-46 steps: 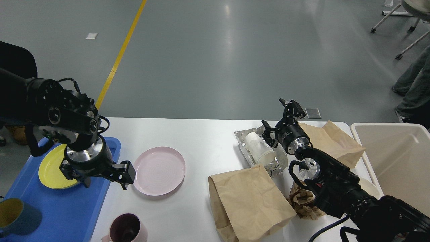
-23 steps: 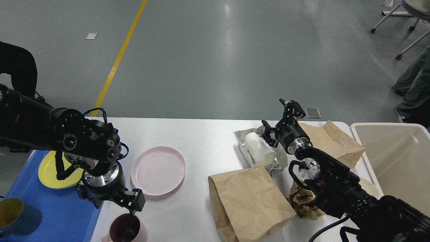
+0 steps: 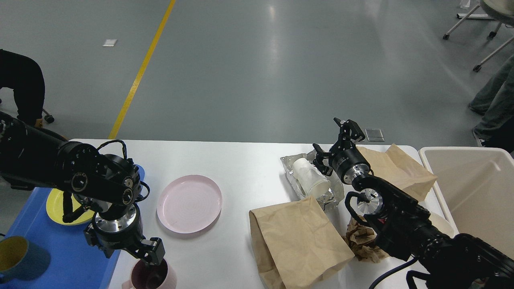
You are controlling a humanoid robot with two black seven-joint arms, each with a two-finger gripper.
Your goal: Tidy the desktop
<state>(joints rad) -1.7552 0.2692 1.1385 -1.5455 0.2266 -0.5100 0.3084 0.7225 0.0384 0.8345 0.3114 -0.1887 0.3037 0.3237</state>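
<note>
Reaching down from the left, left gripper [image 3: 149, 263] hovering just over the pink mug [image 3: 150, 277] at the near edge of the desktop [image 3: 241, 168]; finger state impossible to tell. Raised at the far right, right gripper [image 3: 335, 138] spread open beside a white cup [image 3: 310, 176].

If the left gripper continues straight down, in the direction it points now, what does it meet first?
Most likely the pink mug: the left gripper hangs right over its dark inside, one finger seemingly just above the rim. Depth is unclear from this view.

Two black jointed arms with round screw-dotted housings, polished silver wrist collars and looping black cables.
</note>
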